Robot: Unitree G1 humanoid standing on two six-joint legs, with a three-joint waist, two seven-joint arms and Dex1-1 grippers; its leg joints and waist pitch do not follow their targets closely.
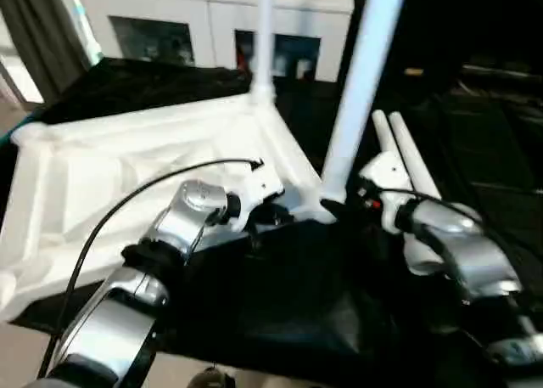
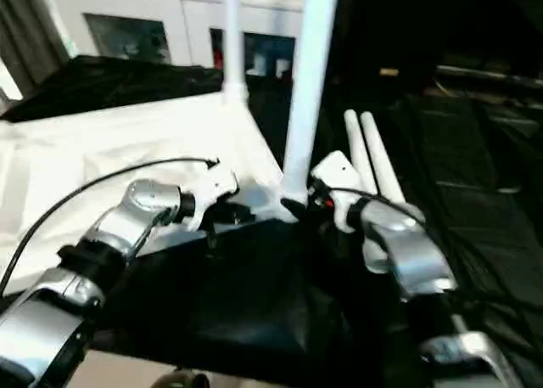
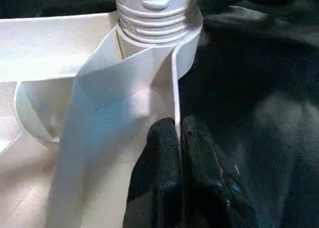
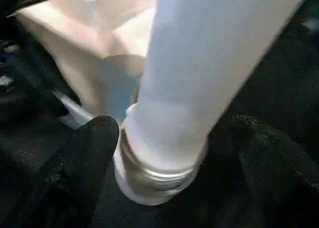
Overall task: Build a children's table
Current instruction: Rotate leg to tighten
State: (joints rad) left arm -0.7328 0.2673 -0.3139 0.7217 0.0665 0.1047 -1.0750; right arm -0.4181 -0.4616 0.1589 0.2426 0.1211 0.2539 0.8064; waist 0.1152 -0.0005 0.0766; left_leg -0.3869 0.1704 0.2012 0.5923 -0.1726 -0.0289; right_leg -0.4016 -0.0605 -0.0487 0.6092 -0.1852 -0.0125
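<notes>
Tabletop (image 1: 127, 167), two standing legs (image 1: 361, 82), two loose legs (image 1: 407, 163); left claw (image 3: 178, 138) pinching tabletop, right claw (image 4: 164, 153) spread.

A white cabinet (image 1: 212, 19) stands along the far wall, its glass doors dark, with small indistinct items visible behind the panes. Grey curtains (image 1: 38, 31) hang at the far left, with bright daylight (image 1: 13, 74) coming in beside them near the floor. A black cloth (image 1: 280, 303) covers the work surface, rumpled into soft folds, and extends back toward the cabinet. To the right the room is dim, with dark shelving or equipment (image 1: 492, 91) too shadowed to make out. A strip of pale floor (image 1: 195, 375) shows at the bottom edge.
</notes>
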